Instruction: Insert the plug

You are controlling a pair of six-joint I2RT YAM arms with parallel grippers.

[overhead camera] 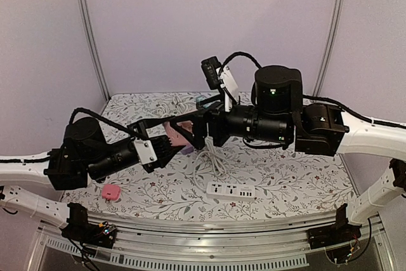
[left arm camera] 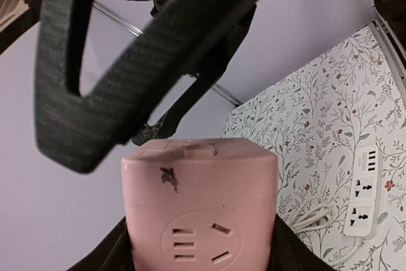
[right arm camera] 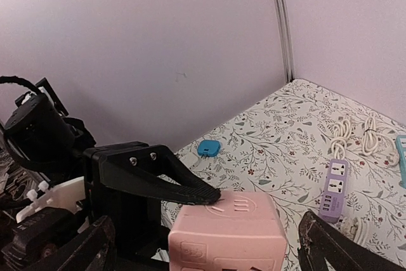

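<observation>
At the far left of the flowered table (overhead camera: 285,176), a small pink object (overhead camera: 111,191) is seen lying alone near the front edge. Just right of it, the left gripper (overhead camera: 168,144) is held up above the table, partly closed on a pink socket cube (left arm camera: 200,207); the cube is pinched between the two dark fingers, one of which (right arm camera: 166,183) is laid across its upper face. The cube is kept in the air over the middle of the table, its slotted face turned toward the left wrist camera. No plug can be made out in any of its holes. Below the cube, a purple power strip (right arm camera: 333,188) is seen on the cloth, with a coiled white cable (right arm camera: 355,132) beyond it. The right gripper (overhead camera: 200,132) is placed against the cube from the right, its jaws spread wide to either side of the cube and nothing grasped between them. Further right, near the front edge, a white power strip (overhead camera: 231,190) is laid flat
</observation>
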